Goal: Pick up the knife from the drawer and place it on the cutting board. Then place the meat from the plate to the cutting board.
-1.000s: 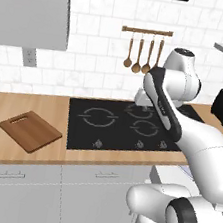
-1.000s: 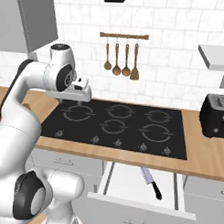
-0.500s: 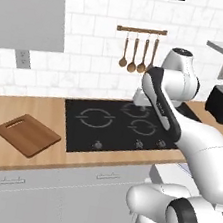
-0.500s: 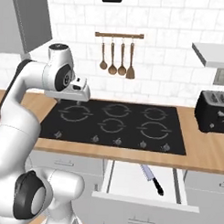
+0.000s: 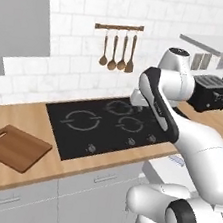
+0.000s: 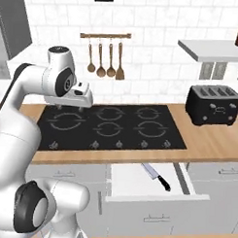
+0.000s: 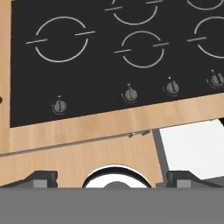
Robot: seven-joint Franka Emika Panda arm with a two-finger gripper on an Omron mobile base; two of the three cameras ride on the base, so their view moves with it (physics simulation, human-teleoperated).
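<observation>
Kitchen counter with hob, seen from both sides of the base and from the hand. One knife (image 6: 156, 176) lies in the open drawer (image 6: 138, 182) below the counter's front edge, blade pointing toward the hob (image 6: 110, 126), black handle toward the drawer front. The gripper (image 6: 82, 97) is held high over the hob's left part as the right base view shows it, well apart from the knife, which sits lower and to its right. In the hand view the fingertips (image 7: 41, 177) stand at the two far sides of the bottom edge, so the jaws are spread wide, with nothing between them; part of the white drawer floor shows at lower right there. One board (image 5: 13, 146) rests on the counter left of the hob, its slot handle toward the wall, bare on top. One black toaster (image 6: 213, 105) stands right of the hob. Four utensils (image 6: 105, 56) hang from a wall rail. The hob carries five ring burners and five knobs (image 6: 119, 144) along its front.
</observation>
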